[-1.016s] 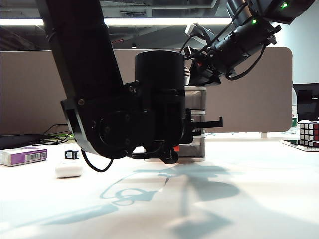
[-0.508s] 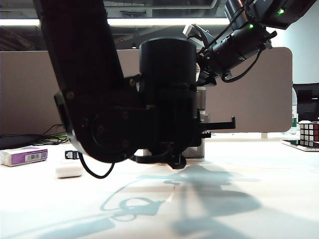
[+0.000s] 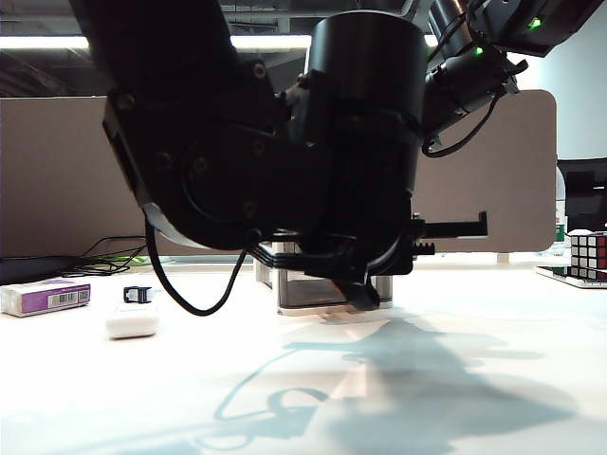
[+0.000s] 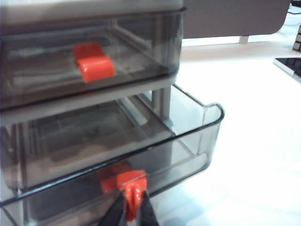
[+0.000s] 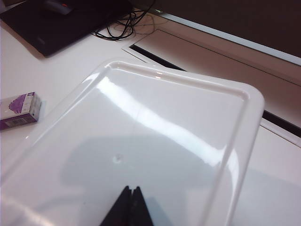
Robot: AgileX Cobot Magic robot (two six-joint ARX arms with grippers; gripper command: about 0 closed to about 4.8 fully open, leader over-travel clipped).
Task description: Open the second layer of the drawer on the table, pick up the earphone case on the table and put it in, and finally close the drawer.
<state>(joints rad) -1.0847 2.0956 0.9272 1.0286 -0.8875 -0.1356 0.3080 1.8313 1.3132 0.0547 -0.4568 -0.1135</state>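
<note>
My left gripper (image 4: 131,212) is pinching the smoky grey bottom drawer's (image 4: 141,155) red-orange handle (image 4: 129,181), while my right gripper (image 5: 129,200), fingers together, is resting on the drawer unit's glossy white top (image 5: 178,117)

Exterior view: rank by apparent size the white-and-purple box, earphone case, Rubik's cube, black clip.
Largest to smallest as they appear:
1. white-and-purple box
2. earphone case
3. Rubik's cube, cut off by the frame edge and farther back, so its rank against the case is unsure
4. black clip
</note>
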